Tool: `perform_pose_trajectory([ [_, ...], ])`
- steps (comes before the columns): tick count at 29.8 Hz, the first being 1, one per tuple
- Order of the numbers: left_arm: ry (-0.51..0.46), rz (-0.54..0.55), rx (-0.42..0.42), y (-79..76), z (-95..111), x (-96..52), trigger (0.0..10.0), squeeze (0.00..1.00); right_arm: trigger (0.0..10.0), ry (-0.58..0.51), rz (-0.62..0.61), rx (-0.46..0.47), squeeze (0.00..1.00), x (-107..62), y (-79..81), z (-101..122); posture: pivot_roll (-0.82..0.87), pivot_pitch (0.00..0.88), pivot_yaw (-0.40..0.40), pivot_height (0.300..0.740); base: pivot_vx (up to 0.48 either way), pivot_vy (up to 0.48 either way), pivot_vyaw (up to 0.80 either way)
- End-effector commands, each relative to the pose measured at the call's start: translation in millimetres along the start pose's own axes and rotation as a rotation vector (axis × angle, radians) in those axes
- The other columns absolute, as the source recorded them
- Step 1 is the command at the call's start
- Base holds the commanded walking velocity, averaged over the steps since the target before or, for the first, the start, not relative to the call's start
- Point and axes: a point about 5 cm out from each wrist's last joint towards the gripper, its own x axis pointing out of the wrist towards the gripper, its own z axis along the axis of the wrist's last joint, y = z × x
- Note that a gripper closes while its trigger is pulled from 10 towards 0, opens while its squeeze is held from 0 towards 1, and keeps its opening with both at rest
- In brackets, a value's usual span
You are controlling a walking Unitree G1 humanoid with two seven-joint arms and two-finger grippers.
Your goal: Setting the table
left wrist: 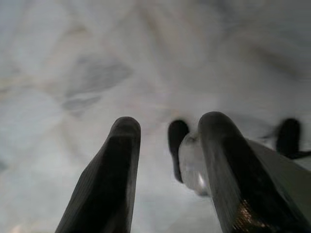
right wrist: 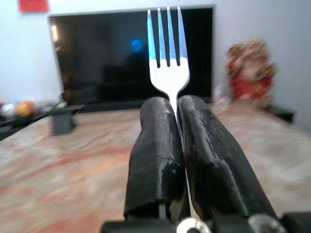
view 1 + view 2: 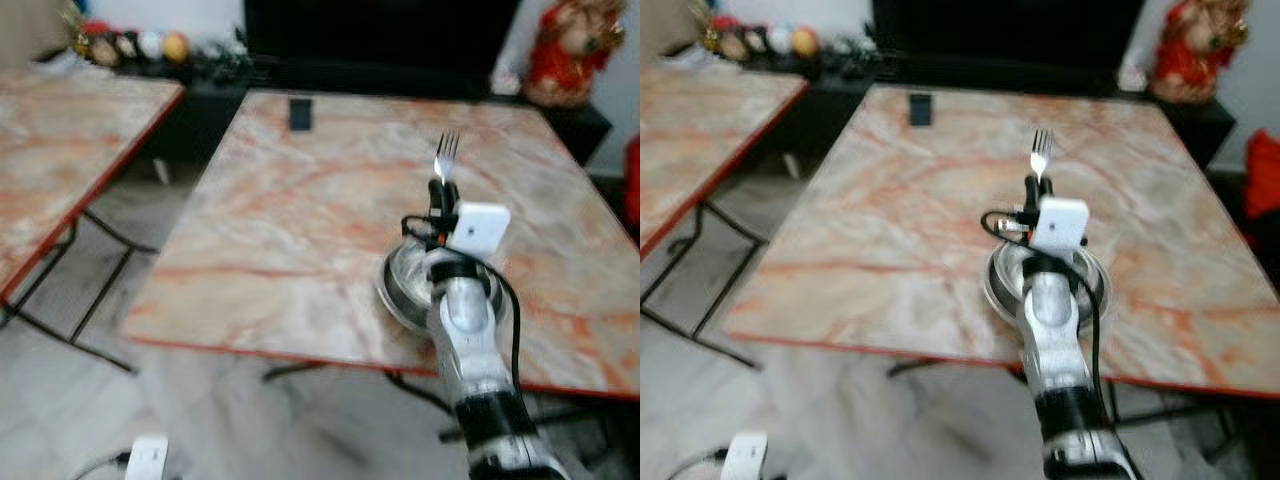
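Right gripper: the right gripper [image 2: 175, 104] on the silver right arm [image 3: 470, 330] reaches forward over the table at centre right of the left eye view, its two long black fingers [image 2: 155, 150] pressed together on the handle of a fork.
Fork: the shiny silver metal fork [image 3: 446, 157] is held nearly level with its four tines pointing forward and slightly up, beyond the fingertips; in the right wrist view the tines [image 2: 167, 34] rise against a dark screen.
Bowl: a round, shiny metal bowl [image 3: 1002, 275] sits on the table near its front edge, at lower centre right of the frame, partly hidden behind the right arm's wrist.
Table: the square table with a pink-and-cream marbled top and red edging [image 3: 300, 230] fills the middle of the left eye view; a small dark rectangular object [image 3: 300, 114] lies near its far edge, at upper centre.
Left gripper: in the left wrist view the left gripper [image 1: 167, 128] hangs over a blurred pale marbled floor [image 1: 73, 73], its two black fingers spread apart and holding nothing.
Surroundings: a second marbled table [image 3: 60, 150] stands at the left of the frame; a red and gold figurine [image 3: 570, 50] sits at upper right beside a large black screen [image 3: 380, 30].
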Motion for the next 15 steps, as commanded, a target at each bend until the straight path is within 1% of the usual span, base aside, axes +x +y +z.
perform_pose_trajectory([
  [1, 0.019, 0.019, 0.013, 9.6, -4.5, -1.8, 10.0, 0.0, 10.0, -0.02, 0.017, 0.011, 0.0, 2.7, 8.3, 5.3, 0.02, 0.0, -0.032, 0.74, 0.0, -0.27, 0.0],
  [10, 0.018, 0.02, 0.014, 9.6, -4.5, -1.8, 10.0, 0.0, 10.0, -0.023, 0.017, 0.009, 0.0, 3.4, 8.1, 5.7, 0.02, 0.0, -0.032, 0.74, 0.0, -0.263, 0.0],
  [15, 0.018, 0.025, 0.008, 9.9, -4.8, -1.9, 10.0, 0.0, 10.0, -0.023, 0.018, 0.009, 0.0, 4.1, 8.5, 5.9, 0.02, 0.0, -0.033, 0.74, 0.0, 0.0, 0.0],
])
